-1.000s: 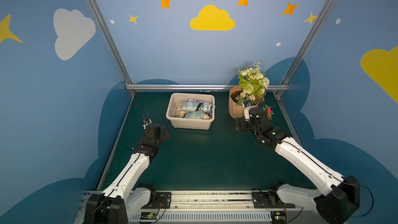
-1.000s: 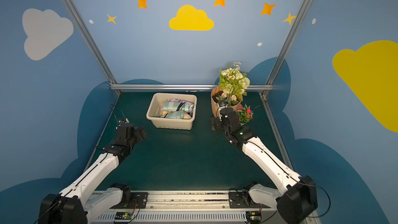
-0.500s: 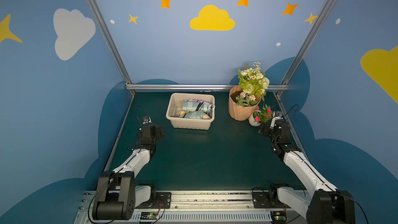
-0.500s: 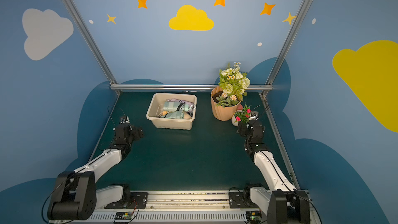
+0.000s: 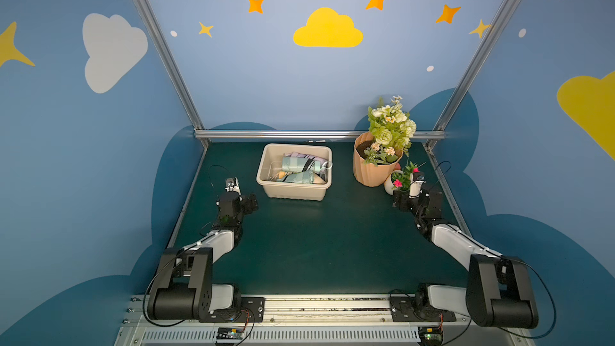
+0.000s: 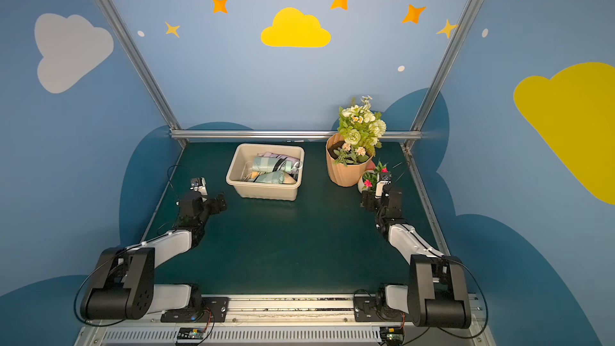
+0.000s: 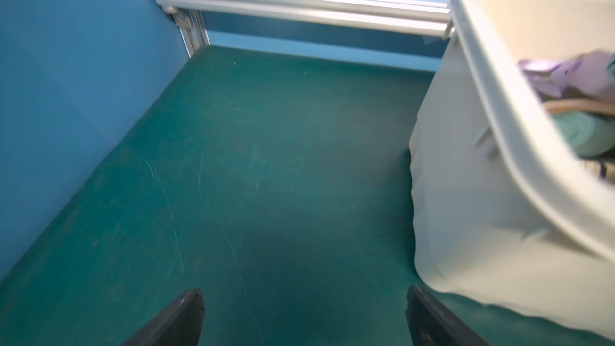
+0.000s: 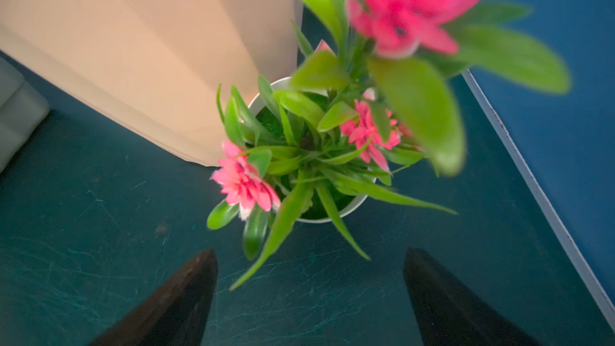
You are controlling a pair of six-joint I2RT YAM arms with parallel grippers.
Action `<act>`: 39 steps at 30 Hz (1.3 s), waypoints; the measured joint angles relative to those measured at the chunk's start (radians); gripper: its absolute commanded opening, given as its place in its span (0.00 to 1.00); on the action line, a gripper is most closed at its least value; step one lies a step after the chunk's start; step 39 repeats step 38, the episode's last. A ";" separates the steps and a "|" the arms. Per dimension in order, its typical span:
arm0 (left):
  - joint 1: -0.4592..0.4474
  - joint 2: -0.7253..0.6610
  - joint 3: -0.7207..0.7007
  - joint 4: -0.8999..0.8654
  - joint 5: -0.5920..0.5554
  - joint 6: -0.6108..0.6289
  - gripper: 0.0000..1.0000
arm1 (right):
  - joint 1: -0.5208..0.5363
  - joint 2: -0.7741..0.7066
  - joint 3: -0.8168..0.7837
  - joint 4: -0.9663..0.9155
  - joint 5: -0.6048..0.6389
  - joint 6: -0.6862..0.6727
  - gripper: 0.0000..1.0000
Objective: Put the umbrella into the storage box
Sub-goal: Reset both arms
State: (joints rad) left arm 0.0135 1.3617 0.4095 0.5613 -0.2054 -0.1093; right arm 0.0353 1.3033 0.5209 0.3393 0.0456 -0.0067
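Observation:
The cream-beige storage box (image 5: 293, 193) (image 6: 263, 192) stands at the back middle of the green mat. Folded umbrellas lie inside it: two mint-green ones with black bands (image 5: 299, 164) (image 6: 271, 164) and a lilac one (image 5: 301, 155) behind them. My left gripper (image 5: 239, 196) (image 6: 203, 199) sits low, left of the box and apart from it. In the left wrist view it (image 7: 303, 294) is open and empty, with the box wall (image 7: 466, 194) beside one finger. My right gripper (image 5: 412, 196) (image 8: 310, 254) is open and empty, facing a small flower pot.
A ribbed peach flower pot (image 5: 374, 169) (image 8: 133, 61) with a bouquet stands right of the box. A small white pot of pink flowers (image 5: 399, 183) (image 8: 319, 161) sits just ahead of my right gripper, its leaves hanging toward the fingers. Metal rails (image 5: 316, 134) edge the mat.
Both arms have drawn back and folded down. My right gripper has swung from in front of the peach pot out to the right edge. The umbrellas in the box lie as before.

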 measured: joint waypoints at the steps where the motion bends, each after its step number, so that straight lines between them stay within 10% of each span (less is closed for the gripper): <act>1: 0.000 0.006 -0.007 0.014 0.006 0.004 1.00 | 0.001 0.011 -0.010 0.014 -0.009 -0.005 0.92; 11: 0.004 0.169 -0.056 0.262 0.097 0.047 1.00 | 0.024 0.115 -0.080 0.201 -0.051 -0.053 0.92; 39: -0.005 0.179 -0.011 0.249 0.105 0.079 1.00 | 0.007 0.164 -0.067 0.251 -0.047 -0.042 0.98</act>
